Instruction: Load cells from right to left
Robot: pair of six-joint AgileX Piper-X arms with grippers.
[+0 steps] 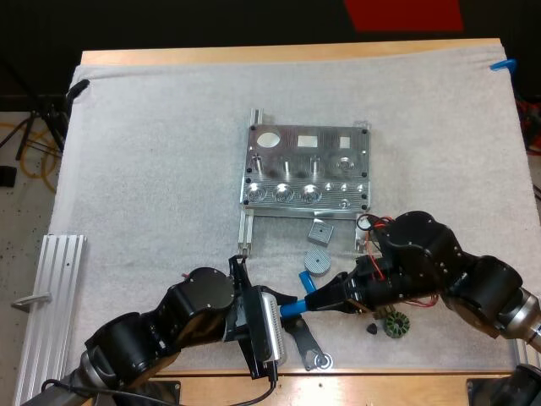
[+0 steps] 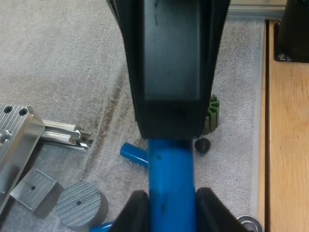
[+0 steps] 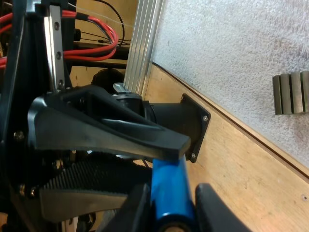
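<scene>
Clamping the blue cylinder (image 1: 296, 306) tight in the left gripper (image 2: 171, 210), squeezing its other end in the right gripper (image 3: 169, 210), holding it well above the white mat (image 1: 152, 169), on the near side of the metal fixture (image 1: 306, 169).

Light: bright, even, from overhead; white mat (image 1: 152, 152) was lit uniformly from edge to edge; space beyond the table's far side was dark.
Shadows: soft and short, gathered on the mat under the left arm (image 1: 169, 326) and right arm (image 1: 452, 275); a faint one beside the grey disc (image 1: 316, 261).
Glare: bright spots on the round recesses of the metal fixture (image 1: 307, 169); pale sheen along the blue cylinder (image 2: 171, 188) in both wrist views.
Tone: wooden table (image 3: 241, 164) appeared warm.
</scene>
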